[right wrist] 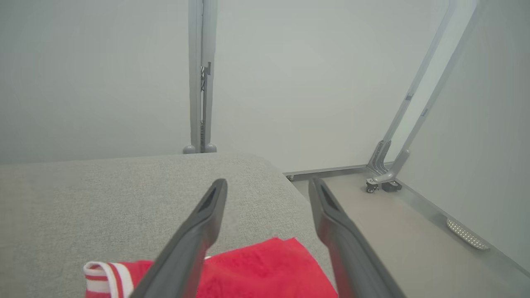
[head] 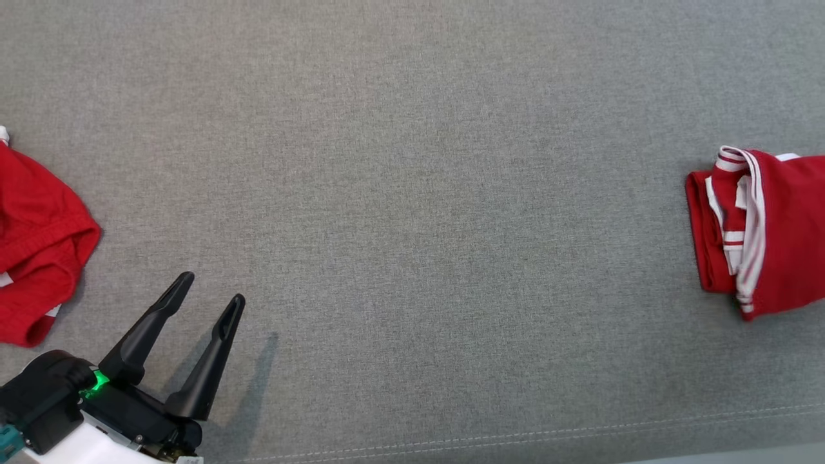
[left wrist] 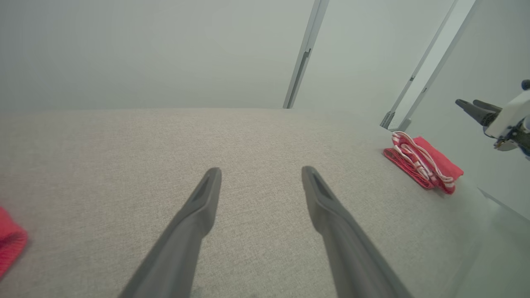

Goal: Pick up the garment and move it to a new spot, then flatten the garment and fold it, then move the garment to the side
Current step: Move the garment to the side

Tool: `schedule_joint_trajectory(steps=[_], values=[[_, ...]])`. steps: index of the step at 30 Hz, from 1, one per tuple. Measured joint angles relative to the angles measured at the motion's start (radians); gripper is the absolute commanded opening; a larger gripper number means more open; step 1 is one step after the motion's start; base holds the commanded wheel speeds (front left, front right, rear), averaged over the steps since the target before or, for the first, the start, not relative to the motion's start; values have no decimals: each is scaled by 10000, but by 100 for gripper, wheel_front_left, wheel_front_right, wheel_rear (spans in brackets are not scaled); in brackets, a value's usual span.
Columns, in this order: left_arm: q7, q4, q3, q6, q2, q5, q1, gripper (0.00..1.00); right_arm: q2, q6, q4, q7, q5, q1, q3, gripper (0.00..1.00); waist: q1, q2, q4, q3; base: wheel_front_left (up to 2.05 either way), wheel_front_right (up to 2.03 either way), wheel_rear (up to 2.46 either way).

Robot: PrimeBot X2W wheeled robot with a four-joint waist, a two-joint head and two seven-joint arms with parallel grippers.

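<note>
The left tool (head: 213,287) sits at the lower left of the head view, above the grey cloth-covered desk (head: 419,193). Its two dark fingers are spread apart and grip nothing. A green light (head: 98,381) glows at its base. In the left wrist view the same tool (left wrist: 261,170) is released, with bare desk (left wrist: 124,145) between the fingers.

A folded garment (head: 780,232), red with white stripes, lies at the right edge of the head view, partly cut off by the frame. In the left wrist view it (left wrist: 430,163) lies at the right, near the desk's edge. The right tool (left wrist: 467,102) shows further right and higher, apart from the cloth.

In the right wrist view the right tool (right wrist: 268,181) is released, fingers wide. The folded garment (right wrist: 256,269) lies at the bottom centre, beneath and between them, close to the corner of the desk (right wrist: 103,194). The floor (right wrist: 393,231) is to the right, and a metal post (right wrist: 201,74) stands at the top.

A second red garment (head: 35,245) lies crumpled at the left edge of the head view, near the left tool but not touching it. It (left wrist: 10,242) shows at the lower left in the left wrist view.
</note>
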Motion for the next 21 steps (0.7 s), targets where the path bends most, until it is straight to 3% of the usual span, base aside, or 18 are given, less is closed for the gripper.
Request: schedule_joint_trajectory(steps=[11,21], values=[[0,1289,259,0,-1039,29,-99,100,-33,0,-1737,-320,909,918,2878,100,0,0,103,-1053,0,0,0],[0,3039,591,0,-2027,587,-107,100,-38,0,-1296,-823,1812,2350,3816,100,0,0,461,-2243,0,0,0]])
